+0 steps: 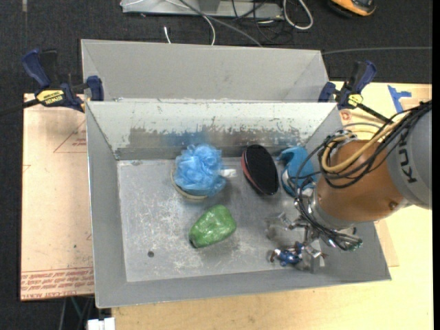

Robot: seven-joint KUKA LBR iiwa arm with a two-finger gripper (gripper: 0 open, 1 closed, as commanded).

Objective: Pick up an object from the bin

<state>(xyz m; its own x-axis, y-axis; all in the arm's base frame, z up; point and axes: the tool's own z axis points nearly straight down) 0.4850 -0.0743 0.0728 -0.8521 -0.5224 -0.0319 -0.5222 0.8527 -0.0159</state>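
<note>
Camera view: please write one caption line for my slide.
Arm reaching low into the right front corner of the grey bin; green lump, blue puff and black oval disc lie apart from it.

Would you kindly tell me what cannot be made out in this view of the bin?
Camera view:
- Blue thing by the right wall: mostly hidden by the arm's orange cover; kind unclear.
- Pale round thing under the blue puff: only its lower rim shows.
- Floor of the bin beneath the hand: hidden by the hand and cables.
</note>
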